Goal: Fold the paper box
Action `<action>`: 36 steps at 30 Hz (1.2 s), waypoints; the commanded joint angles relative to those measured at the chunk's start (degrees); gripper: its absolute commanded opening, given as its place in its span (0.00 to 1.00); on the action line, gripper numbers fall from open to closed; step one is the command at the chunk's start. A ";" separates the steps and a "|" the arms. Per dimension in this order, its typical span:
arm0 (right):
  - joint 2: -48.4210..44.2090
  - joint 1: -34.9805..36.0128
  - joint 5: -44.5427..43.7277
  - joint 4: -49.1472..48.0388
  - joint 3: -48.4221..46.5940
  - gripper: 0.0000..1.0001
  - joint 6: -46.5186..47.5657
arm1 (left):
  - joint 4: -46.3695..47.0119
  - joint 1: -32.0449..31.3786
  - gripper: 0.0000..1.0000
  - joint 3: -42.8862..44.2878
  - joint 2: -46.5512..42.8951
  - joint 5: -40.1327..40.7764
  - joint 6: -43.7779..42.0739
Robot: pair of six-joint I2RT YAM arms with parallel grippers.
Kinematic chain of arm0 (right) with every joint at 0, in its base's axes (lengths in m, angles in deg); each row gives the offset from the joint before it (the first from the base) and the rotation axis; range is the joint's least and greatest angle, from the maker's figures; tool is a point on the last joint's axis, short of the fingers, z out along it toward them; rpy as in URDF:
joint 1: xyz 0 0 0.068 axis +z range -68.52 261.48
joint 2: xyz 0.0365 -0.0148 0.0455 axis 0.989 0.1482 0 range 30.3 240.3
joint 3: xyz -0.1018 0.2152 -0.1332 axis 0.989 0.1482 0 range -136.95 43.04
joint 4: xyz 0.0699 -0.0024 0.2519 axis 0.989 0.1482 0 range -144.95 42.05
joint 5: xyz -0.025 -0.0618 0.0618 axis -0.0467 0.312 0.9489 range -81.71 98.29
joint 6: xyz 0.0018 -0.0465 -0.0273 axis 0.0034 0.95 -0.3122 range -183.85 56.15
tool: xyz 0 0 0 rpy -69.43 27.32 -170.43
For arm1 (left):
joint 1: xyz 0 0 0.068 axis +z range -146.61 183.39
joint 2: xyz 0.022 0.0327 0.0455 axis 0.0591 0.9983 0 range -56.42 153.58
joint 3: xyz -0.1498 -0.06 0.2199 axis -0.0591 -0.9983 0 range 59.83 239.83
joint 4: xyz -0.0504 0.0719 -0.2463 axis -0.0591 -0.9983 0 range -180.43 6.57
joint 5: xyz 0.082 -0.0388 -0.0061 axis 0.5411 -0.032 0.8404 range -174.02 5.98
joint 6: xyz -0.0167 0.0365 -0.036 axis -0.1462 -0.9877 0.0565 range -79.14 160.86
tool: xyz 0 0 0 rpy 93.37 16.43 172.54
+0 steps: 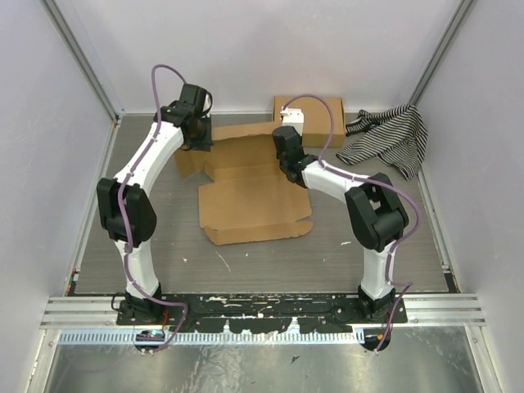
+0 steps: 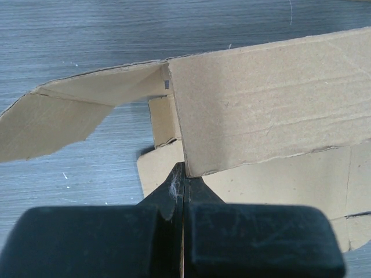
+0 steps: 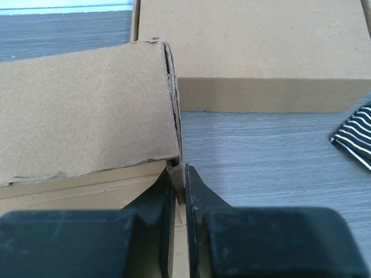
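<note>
The paper box (image 1: 254, 201) lies mostly flat in the middle of the table, plain brown cardboard with flaps. Its far panel stands raised between my two grippers. My left gripper (image 1: 199, 141) is shut, empty, at the left end of that raised panel; in the left wrist view its jaws (image 2: 184, 174) sit closed just below the upright panel (image 2: 266, 104), with a side flap (image 2: 69, 113) bent off to the left. My right gripper (image 1: 286, 151) is shut on the right end; in the right wrist view its jaws (image 3: 181, 174) pinch the folded corner beside the upright panel (image 3: 87, 110).
A ready-made flat brown box (image 1: 309, 110) lies at the back, right behind the raised panel, and shows in the right wrist view (image 3: 255, 46). A black-and-white striped cloth (image 1: 389, 137) lies at the back right, its corner in the right wrist view (image 3: 356, 136). Walls enclose the table.
</note>
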State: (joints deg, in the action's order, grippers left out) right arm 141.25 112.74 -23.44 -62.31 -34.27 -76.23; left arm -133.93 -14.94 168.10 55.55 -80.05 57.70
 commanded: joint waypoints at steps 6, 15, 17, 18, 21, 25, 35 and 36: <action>-5.54 -1.22 2.89 6.43 6.56 0.01 0.88 | -0.17 0.28 0.45 -2.47 -8.09 2.47 -1.07; -13.24 -3.18 12.62 7.57 11.92 0.01 5.17 | 2.97 11.36 0.53 -2.92 -13.73 0.33 -0.05; -15.24 -4.65 15.54 9.39 12.39 0.01 5.77 | 3.01 14.50 0.53 -3.97 -13.60 -1.30 -0.12; -16.11 -5.52 17.29 10.30 12.59 0.01 6.18 | 4.98 16.26 0.53 -5.19 -13.61 -2.58 -0.29; -18.58 -7.84 22.92 12.86 12.88 0.01 6.94 | 9.25 19.13 0.49 -10.96 -13.30 -7.19 0.07; -20.66 -10.52 28.43 15.81 11.93 0.01 7.25 | 16.84 19.69 0.44 -19.25 -13.25 -13.17 0.22; -20.86 -13.23 34.24 17.29 10.91 0.02 6.76 | 40.30 17.13 0.43 -38.98 -17.68 -25.74 2.02; -20.67 -13.23 34.63 17.35 10.82 0.02 6.54 | 40.77 16.41 0.43 -39.13 -17.54 -25.89 1.78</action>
State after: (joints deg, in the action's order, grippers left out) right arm 122.26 99.52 6.83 -45.67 -21.66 -69.04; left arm -104.22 3.66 130.11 41.78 -100.77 59.58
